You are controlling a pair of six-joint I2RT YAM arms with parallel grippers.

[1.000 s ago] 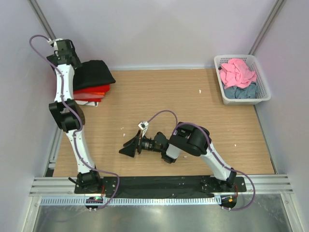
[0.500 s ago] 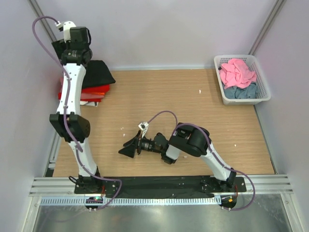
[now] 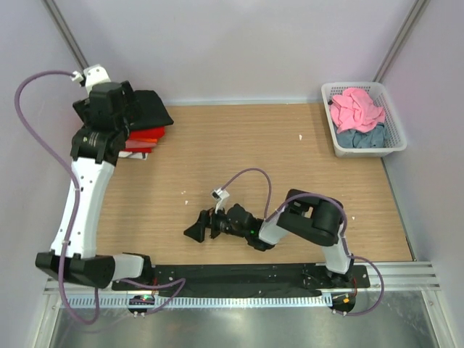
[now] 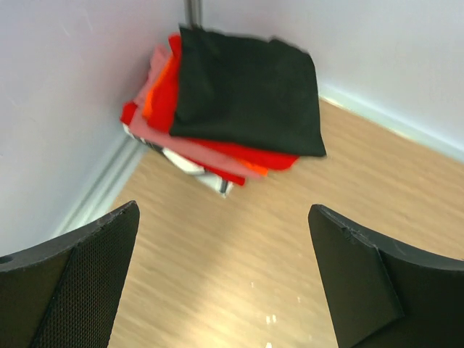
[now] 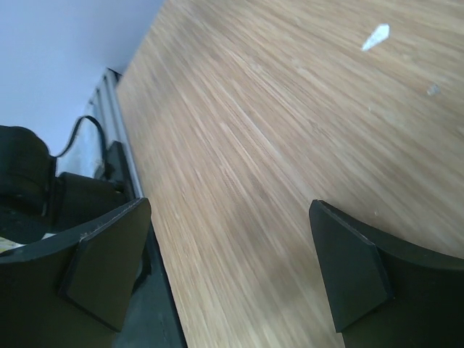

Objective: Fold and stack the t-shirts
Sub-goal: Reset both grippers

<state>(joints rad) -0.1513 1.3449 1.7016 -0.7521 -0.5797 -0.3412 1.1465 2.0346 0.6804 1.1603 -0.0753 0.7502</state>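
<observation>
A stack of folded t-shirts (image 3: 145, 125) lies in the far left corner, a black shirt (image 3: 151, 107) on top, red and orange ones under it. The left wrist view shows the black shirt (image 4: 246, 90) over red, orange, pink and white layers (image 4: 190, 148). My left gripper (image 3: 116, 116) hovers just in front of the stack, open and empty (image 4: 225, 283). A pink shirt (image 3: 357, 107) and a grey-blue shirt (image 3: 359, 138) lie crumpled in the white basket (image 3: 395, 129). My right gripper (image 3: 194, 229) is open and empty, low over the near middle of the table (image 5: 228, 268).
The basket stands at the far right against the wall. Walls close in the table on the left, back and right. A black rail (image 3: 239, 275) with both arm bases runs along the near edge. Small white flecks (image 3: 301, 136) lie on the wood.
My left arm has lifted higher near the stack, its gripper open. My right arm has drawn slightly toward the near edge, still open.
</observation>
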